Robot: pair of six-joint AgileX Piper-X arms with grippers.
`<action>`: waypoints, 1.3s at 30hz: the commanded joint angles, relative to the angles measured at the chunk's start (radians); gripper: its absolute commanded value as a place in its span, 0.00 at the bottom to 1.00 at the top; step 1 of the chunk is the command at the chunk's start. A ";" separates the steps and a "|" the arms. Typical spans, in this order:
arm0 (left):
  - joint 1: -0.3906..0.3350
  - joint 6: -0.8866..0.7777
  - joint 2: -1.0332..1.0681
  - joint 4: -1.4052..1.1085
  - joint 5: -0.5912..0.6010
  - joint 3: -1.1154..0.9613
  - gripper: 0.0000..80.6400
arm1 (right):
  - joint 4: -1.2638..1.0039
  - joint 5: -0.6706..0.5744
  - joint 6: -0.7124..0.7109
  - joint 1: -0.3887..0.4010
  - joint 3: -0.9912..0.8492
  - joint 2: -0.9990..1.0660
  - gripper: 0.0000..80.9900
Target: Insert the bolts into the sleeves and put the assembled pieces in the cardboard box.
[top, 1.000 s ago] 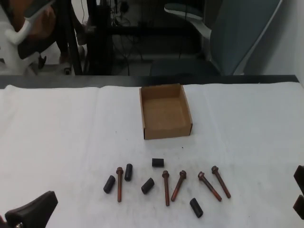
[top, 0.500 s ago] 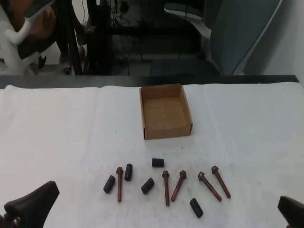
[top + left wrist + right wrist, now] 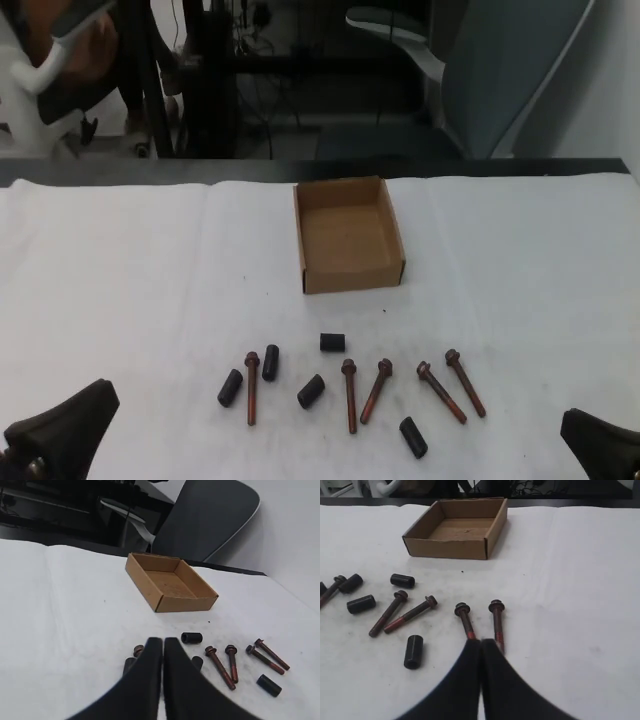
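Observation:
Several copper-coloured bolts and several short black sleeves lie loose on the white cloth, in a row near the front of the bench. The open cardboard box stands behind them with nothing in it. My left gripper sits low at the front left, short of the row, its fingers shut with nothing between them. At the front right my right gripper is shut too, and its fingertips hover just in front of two bolts. One sleeve lies beside them.
A white cloth covers the bench to both sides of the parts. Behind the bench's far edge stand an office chair and dark equipment stands.
The right gripper has left the right edge and now sits at the bottom right corner. The left gripper has shifted slightly at the bottom left. No part has moved.

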 commanded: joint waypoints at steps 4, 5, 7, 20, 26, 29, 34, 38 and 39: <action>-0.004 0.013 0.000 -0.008 -0.015 -0.010 0.20 | -0.021 -0.036 0.103 0.004 0.004 0.003 0.01; -0.006 0.013 0.000 -0.013 -0.015 -0.010 0.32 | -0.023 -0.061 0.119 0.004 0.004 0.003 0.05; -0.023 0.005 0.000 -0.013 -0.032 -0.010 0.52 | -0.016 -0.082 0.161 0.004 -0.007 0.003 0.25; -0.318 0.005 0.301 0.091 -0.291 -0.122 0.57 | 0.093 0.012 0.174 0.004 -0.304 0.454 0.56; -0.422 0.053 0.716 0.087 -0.332 -0.377 0.77 | 0.144 -0.005 0.054 0.004 -0.524 0.845 0.56; -0.418 0.131 0.967 0.101 -0.352 -0.522 0.82 | 0.163 -0.008 0.004 0.004 -0.633 1.024 0.56; -0.417 0.212 1.345 0.298 -0.375 -0.746 0.82 | 0.222 -0.008 -0.123 0.004 -0.805 1.272 0.56; -0.419 0.285 1.559 0.462 -0.433 -0.901 0.82 | 0.319 -0.008 -0.181 0.006 -0.929 1.427 0.56; -0.419 0.306 1.590 0.466 -0.440 -0.920 0.82 | 0.322 -0.008 -0.193 0.006 -0.946 1.459 0.56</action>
